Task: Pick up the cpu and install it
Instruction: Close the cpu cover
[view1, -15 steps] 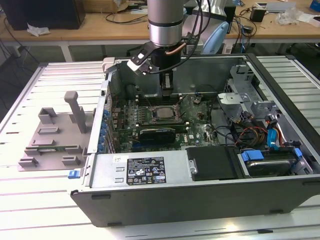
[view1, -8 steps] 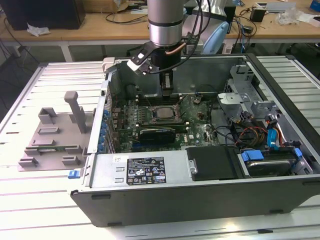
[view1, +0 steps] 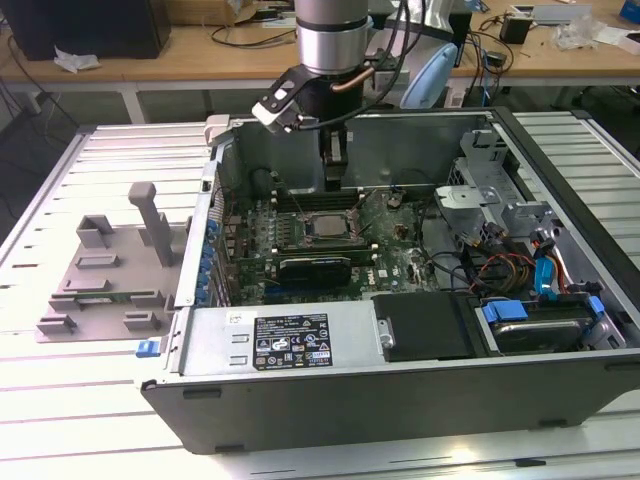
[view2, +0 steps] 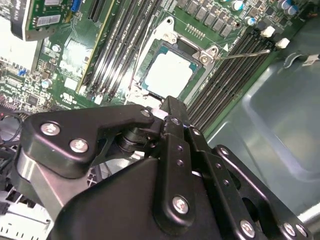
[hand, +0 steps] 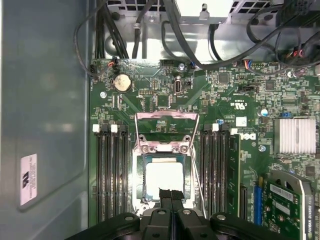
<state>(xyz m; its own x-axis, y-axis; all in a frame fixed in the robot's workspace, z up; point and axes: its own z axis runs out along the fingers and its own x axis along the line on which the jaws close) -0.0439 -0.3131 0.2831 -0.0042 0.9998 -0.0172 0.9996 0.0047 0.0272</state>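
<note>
The cpu (view1: 322, 225), a small square chip with a pale silver top, lies flat in the socket on the green motherboard inside the open computer case (view1: 400, 390). It also shows in both wrist views (view2: 170, 74) (hand: 162, 177). The socket's metal load plate (hand: 165, 131) stands flipped open beside the chip. My gripper (view1: 335, 178) hangs just above the cpu, a little to its far side in the exterior view. Its two black fingers (hand: 171, 193) are pressed together, shut, with nothing between them. The fingertip (view2: 170, 106) sits over the edge of the socket.
Memory slots (hand: 107, 175) flank the socket on both sides. A black card (view1: 315, 268) lies in front of it. A drive cage and cables (view1: 510, 250) fill the case at the exterior view's right. A grey plastic tray with posts (view1: 110, 270) stands outside the case.
</note>
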